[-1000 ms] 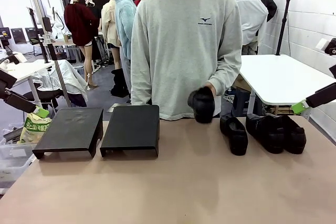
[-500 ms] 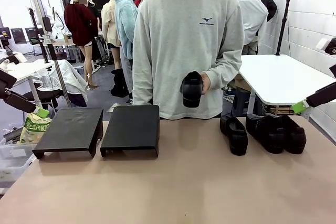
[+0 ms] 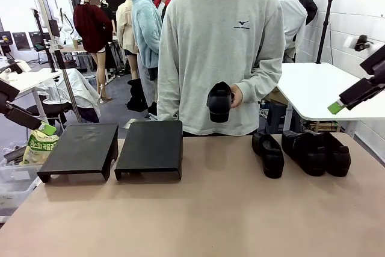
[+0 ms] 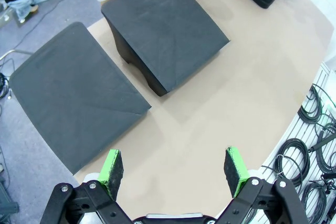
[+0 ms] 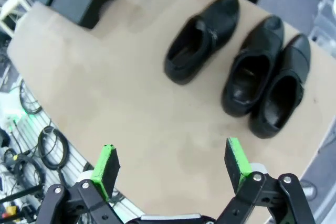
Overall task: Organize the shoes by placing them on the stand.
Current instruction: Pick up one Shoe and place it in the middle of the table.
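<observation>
**Both grippers wide open and empty, 1 shoe in the person's hand**

The left gripper (image 4: 173, 169) hangs with its jaws spread wide, holding nothing, near the left end of the stand (image 4: 73, 108). The stand's 2 black units sit side by side on the desk (image 4: 210, 114). The right gripper (image 5: 170, 163) is likewise wide and empty, raised above 3 shoes (image 5: 252, 66) on the desk's right part: 2 touching as a pair, 1 just beside them. Across the desk, a person's hand (image 3: 236, 95) holds a 4th shoe (image 3: 220, 102) at waist height.

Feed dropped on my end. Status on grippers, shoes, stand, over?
Left gripper, right gripper open, empty, raised. Person's hand holds one shoe; three shoes on table, none on stand. Path clear.
</observation>
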Available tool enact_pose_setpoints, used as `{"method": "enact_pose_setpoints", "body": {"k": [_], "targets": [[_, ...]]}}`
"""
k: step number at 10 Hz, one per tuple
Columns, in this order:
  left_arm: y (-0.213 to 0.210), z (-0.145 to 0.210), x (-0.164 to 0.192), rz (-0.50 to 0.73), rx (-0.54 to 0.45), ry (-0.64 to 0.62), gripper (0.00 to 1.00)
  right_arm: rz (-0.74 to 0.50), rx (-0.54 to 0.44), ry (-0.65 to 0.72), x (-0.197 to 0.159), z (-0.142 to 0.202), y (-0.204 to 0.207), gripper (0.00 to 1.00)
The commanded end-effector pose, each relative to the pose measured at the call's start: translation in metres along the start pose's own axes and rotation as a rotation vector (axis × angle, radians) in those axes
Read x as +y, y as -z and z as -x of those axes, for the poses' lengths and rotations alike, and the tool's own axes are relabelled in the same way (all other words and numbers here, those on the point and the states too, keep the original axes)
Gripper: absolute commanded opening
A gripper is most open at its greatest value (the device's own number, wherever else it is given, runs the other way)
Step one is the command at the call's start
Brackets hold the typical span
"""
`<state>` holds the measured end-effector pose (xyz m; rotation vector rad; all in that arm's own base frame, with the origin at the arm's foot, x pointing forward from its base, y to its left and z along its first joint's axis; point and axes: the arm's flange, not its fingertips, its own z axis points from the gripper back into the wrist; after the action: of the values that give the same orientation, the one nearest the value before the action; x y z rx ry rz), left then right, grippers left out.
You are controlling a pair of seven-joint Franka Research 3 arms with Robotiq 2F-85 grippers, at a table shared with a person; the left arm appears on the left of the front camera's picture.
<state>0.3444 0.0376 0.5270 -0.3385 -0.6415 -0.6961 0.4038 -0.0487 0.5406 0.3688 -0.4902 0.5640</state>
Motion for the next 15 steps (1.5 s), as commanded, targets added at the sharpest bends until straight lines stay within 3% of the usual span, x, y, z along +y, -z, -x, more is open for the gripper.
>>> {"method": "enact_pose_setpoints", "body": {"k": [1, 5, 8, 11, 12, 13, 14, 15], "targets": [[-0.001, 0.002, 0.002, -0.003, 0.008, 0.015, 1.0, 0.057, 0.069, 0.09, -0.027, -0.023, 0.019, 1.0], [-0.001, 0.002, 0.002, -0.003, 0.008, 0.015, 1.0, 0.085, 0.168, 0.158, -0.07, -0.031, 0.091, 1.0], [-0.001, 0.002, 0.002, -0.003, 0.008, 0.015, 1.0, 0.107, 0.247, 0.138, -0.077, -0.039, 0.142, 1.0], [-0.001, 0.002, 0.002, -0.003, 0.008, 0.015, 1.0, 0.225, 0.227, 0.094, -0.061, -0.06, 0.125, 1.0], [-0.001, 0.002, 0.002, -0.003, 0.008, 0.015, 1.0, 0.11, 0.258, 0.1, -0.07, -0.043, 0.154, 1.0], [-0.001, 0.002, 0.002, -0.003, 0.008, 0.015, 1.0, 0.11, 0.258, 0.1, -0.07, -0.043, 0.154, 1.0], [-0.001, 0.002, 0.002, -0.003, 0.008, 0.015, 1.0, 0.149, 0.24, 0.084, -0.065, -0.057, 0.141, 1.0], [-0.001, 0.002, 0.002, -0.003, 0.008, 0.015, 1.0, 0.22, 0.284, 0.05, -0.052, -0.07, 0.136, 1.0]]}}
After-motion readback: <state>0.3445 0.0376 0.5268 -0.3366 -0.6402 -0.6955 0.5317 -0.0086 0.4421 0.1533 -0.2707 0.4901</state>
